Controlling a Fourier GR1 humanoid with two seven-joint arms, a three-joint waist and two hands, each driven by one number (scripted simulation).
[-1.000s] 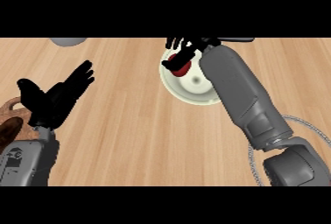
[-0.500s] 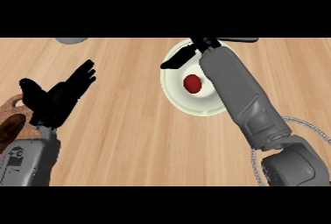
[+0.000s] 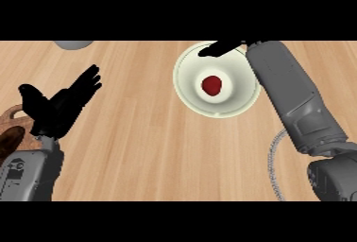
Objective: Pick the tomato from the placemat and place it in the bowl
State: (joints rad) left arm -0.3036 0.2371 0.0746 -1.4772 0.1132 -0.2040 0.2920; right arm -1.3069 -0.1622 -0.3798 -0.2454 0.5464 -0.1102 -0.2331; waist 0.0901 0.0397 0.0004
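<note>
Sitting in the middle of the bowl (image 3: 190, 97) is the tomato (image 3: 212, 84), so by my reckoning the placing step is done! My right hand (image 3: 217, 48) hangs at the bowl's far rim, fingers relaxed, holding nothing. Next, I judge, comes lifting that arm clear without nudging the rim, which it crosses on the right side. My left hand (image 3: 59, 105) rests open, fingers up, at the left edge. Bare counter (image 3: 140, 156) lies between the arms: plenty of room to pull back.
</note>
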